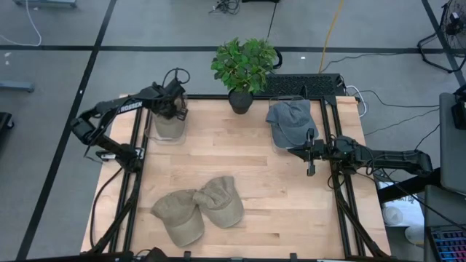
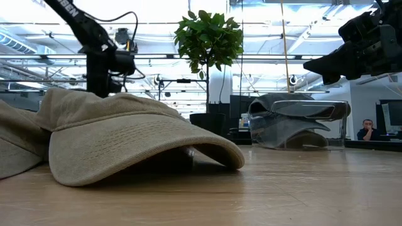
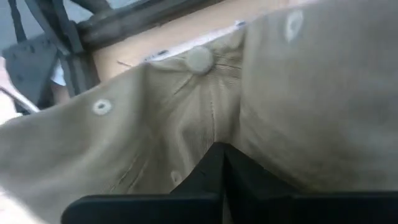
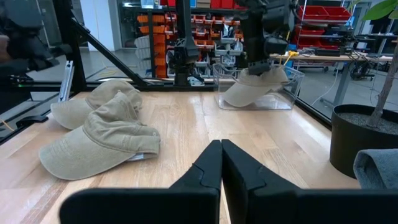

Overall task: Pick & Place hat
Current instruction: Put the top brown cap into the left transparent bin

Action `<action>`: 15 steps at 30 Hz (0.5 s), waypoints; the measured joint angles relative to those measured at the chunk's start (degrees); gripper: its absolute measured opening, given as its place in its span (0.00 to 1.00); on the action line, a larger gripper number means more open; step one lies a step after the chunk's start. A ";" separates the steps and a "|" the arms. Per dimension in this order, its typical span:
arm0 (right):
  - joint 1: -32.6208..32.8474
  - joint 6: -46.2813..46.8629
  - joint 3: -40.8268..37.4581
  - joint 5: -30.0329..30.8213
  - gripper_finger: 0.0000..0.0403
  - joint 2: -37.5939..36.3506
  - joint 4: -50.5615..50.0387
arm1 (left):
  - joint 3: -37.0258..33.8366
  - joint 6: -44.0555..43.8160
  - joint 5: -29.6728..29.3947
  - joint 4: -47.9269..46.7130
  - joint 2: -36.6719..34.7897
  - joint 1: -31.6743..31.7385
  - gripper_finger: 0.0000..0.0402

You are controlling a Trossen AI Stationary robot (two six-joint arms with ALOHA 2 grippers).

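My left gripper [image 1: 173, 109] stands over the clear bin [image 1: 156, 135] at the table's far left and is shut on a tan hat [image 4: 255, 87] inside it. My right gripper [image 4: 221, 152] is shut, holds nothing and hovers over the table's right side [image 1: 311, 156], fingers pointing toward the left edge. Two more tan hats [image 1: 178, 216] [image 1: 223, 200] lie overlapping on their brims near the near edge. A grey hat [image 1: 290, 120] sits in a second clear bin [image 2: 339, 125] at the far right. My left gripper pinches a fold of the tan hat's crown [image 3: 214, 124], a little below the top button [image 3: 200, 59]. The fingers [image 3: 211, 168] come from above, pointing down. The hat hangs tilted below them inside the bin, brim [image 4: 239, 99] lowest; whether it touches the bin floor cannot be told.
A potted plant [image 1: 244, 65] stands at the middle of the far edge between the two bins. Black frame rails [image 1: 342, 211] run along the table's left and right sides. Bare wood [image 1: 240, 149] lies in the table's middle. A person [image 2: 366, 130] sits in the room beyond.
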 joint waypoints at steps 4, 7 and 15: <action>0.02 0.00 0.00 0.00 0.00 0.00 0.00 | -4.07 0.04 0.76 4.69 0.00 2.07 0.04; 0.02 0.00 0.00 0.00 0.00 0.00 0.00 | -4.75 0.77 0.61 5.50 0.02 2.97 0.02; 0.01 0.02 0.00 0.00 0.00 -0.01 0.01 | 1.04 4.02 0.39 2.70 -2.86 2.65 0.02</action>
